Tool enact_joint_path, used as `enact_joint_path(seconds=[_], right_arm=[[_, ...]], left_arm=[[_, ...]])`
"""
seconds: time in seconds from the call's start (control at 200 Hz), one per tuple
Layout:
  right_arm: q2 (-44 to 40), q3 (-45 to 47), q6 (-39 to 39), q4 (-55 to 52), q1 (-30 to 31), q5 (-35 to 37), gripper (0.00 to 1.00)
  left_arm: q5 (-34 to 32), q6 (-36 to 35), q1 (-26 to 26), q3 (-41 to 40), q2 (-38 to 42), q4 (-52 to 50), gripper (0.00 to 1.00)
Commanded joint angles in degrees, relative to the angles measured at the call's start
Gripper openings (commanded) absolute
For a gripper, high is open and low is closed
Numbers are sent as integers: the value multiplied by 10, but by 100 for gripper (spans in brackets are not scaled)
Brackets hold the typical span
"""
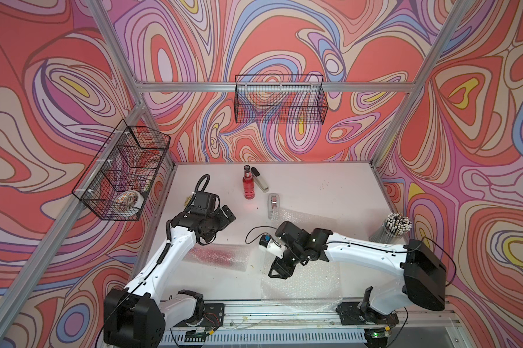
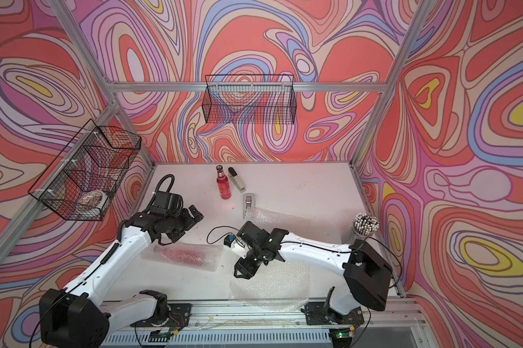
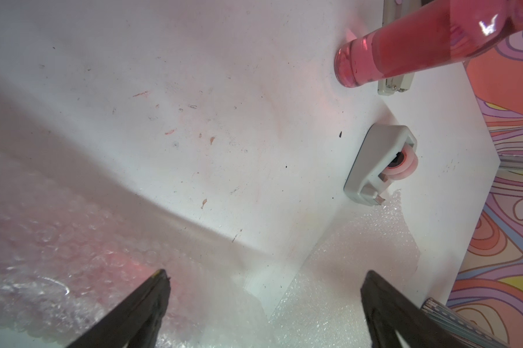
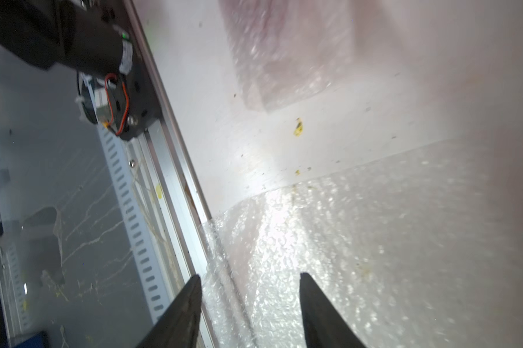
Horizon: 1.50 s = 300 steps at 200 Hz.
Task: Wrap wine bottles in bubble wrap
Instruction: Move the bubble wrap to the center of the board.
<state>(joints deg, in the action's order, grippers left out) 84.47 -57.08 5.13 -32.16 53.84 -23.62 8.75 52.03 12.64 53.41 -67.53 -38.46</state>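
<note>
Left pincer [image 3: 266,272] apart, empty, near the wrapped bottle [image 1: 216,254]. Right pincer [image 4: 250,274] apart, empty, over a flat bubble wrap sheet [image 4: 359,241].

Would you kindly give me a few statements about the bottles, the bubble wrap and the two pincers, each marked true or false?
1. An upright bottle stands beside the stapler. True.
2. The second bottle lies unwrapped. False: it lies on its side, enclosed in bubble wrap.
3. The left pincer is shut on the upright bottle. False: its jaws stand wide apart and hold nothing.
4. The right pincer is open above a flat sheet of bubble wrap. True.
</note>
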Motion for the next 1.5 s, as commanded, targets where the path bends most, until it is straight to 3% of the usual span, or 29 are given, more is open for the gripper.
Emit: enact_joint_path(seconds=[0.0,0.105,0.285,0.506,0.881,1.312,1.497], right_arm=[[-13,27,92,45,-95,19,56],[12,29,158,41,-197,38,55],[76,-5,162,58,-252,97,57],[187,-82,108,37,-274,174,55],[307,-179,-18,-11,-299,251,54],[365,-275,-260,0,-320,254,50],[380,-318,-254,-28,-324,234,50]], left_arm=[[34,-8,0,10,8,17,100],[49,-8,15,9,2,32,100],[56,-15,21,11,-6,39,100],[57,-27,21,9,-7,40,100],[68,-37,21,9,-12,42,100],[66,-44,21,15,-19,37,100],[62,-58,20,29,-25,33,100]])
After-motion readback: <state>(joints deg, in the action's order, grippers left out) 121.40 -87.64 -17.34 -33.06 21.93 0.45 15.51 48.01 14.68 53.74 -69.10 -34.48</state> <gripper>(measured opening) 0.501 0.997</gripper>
